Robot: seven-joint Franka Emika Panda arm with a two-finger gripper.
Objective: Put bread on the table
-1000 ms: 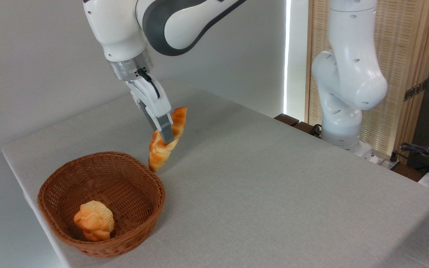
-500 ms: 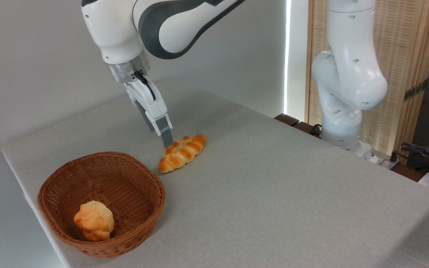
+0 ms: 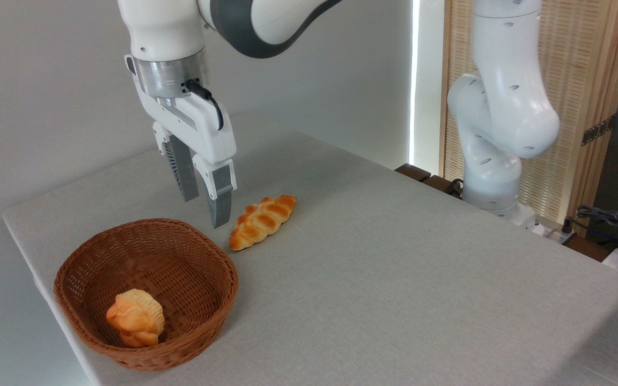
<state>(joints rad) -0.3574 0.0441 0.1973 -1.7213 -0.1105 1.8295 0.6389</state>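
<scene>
The bread (image 3: 262,221), a long golden-orange braided loaf, lies flat on the grey table (image 3: 384,279), just right of the basket rim. My gripper (image 3: 204,212) hangs open a little to the left of the loaf, above the basket's far edge, with nothing between its two dark fingers (image 3: 221,201). It does not touch the bread.
A brown wicker basket (image 3: 185,271) stands at the front left with a short ridged orange bun (image 3: 135,317) inside. A second white robot arm (image 3: 497,112) stands at the back right, with cables (image 3: 615,225) at the far right edge.
The gripper let go of the bread, which dropped from a tilted hold to lie flat on the table. The gripper then turned, opened wide and shifted left and slightly up.
</scene>
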